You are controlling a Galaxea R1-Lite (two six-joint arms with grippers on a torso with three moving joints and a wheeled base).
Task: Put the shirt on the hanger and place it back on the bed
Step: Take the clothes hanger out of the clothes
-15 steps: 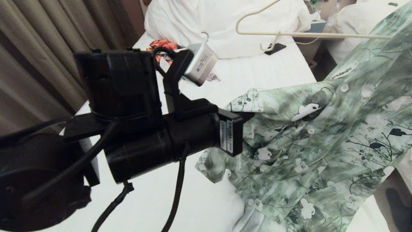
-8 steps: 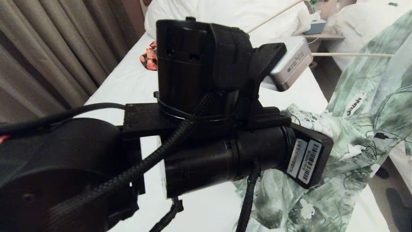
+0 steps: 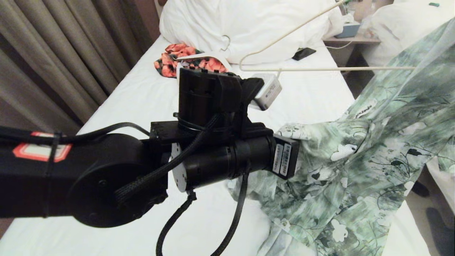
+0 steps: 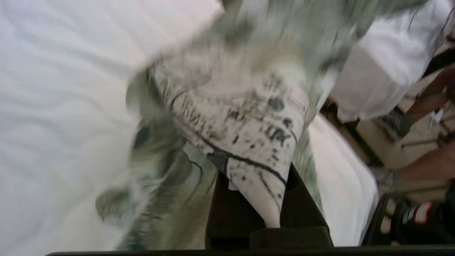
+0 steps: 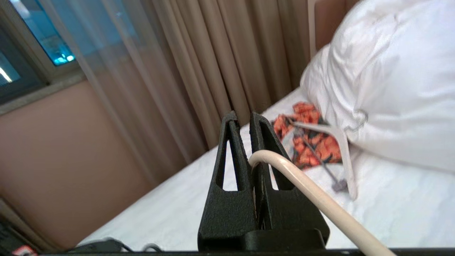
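The green leafy shirt (image 3: 373, 153) hangs raised over the right side of the bed (image 3: 142, 103), its lower part trailing on the sheet. My left gripper (image 4: 254, 172) is shut on a fold of the shirt (image 4: 249, 142); in the head view its fingers are buried in the cloth past the black wrist (image 3: 284, 160). The thin cream hanger (image 3: 320, 68) is held in the air above the bed, its far end running into the shirt's top. My right gripper (image 5: 243, 115) is shut on the hanger (image 5: 312, 193); it does not show in the head view.
An orange-and-black garment (image 3: 170, 60) lies by the pillows (image 3: 249, 25) with a thicker white clip hanger (image 3: 209, 55). A black phone (image 3: 303, 53) rests on the sheet. Curtains (image 3: 53, 53) line the left. A second bed (image 3: 398, 17) stands far right, across a floor gap.
My left arm has dropped and moved away from the head camera, still gripping the shirt. The hanger has shifted lower and leftward, and the shirt hangs more spread out.
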